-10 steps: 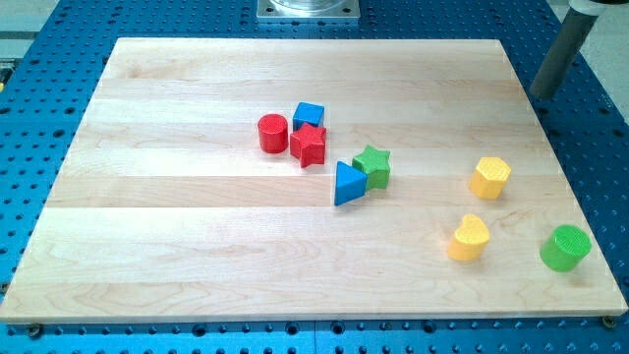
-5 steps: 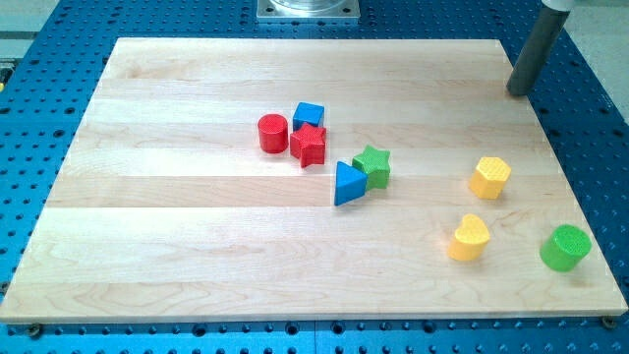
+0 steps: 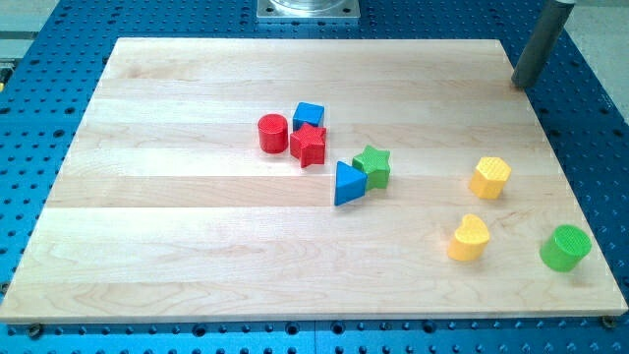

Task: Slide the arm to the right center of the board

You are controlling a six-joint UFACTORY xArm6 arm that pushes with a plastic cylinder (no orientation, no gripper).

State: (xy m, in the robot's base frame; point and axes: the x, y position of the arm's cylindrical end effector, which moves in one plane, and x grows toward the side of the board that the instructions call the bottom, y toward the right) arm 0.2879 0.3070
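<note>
My tip (image 3: 525, 85) is at the upper right edge of the wooden board (image 3: 197, 246), right at the board's right border, touching no block. The yellow hexagon block (image 3: 489, 178) lies well below it. A yellow heart block (image 3: 470, 238) and a green cylinder (image 3: 565, 247) lie near the lower right. In the middle are a red cylinder (image 3: 272, 133), a blue cube (image 3: 309, 115), a red star (image 3: 309, 146), a blue triangle (image 3: 348, 183) and a green star (image 3: 372, 165).
The board lies on a blue perforated table (image 3: 39, 59). A grey metal mount (image 3: 308, 9) sits at the view's top centre.
My tip moved left from outside the board to its upper right edge, then shifted slightly up and right. No block moved.
</note>
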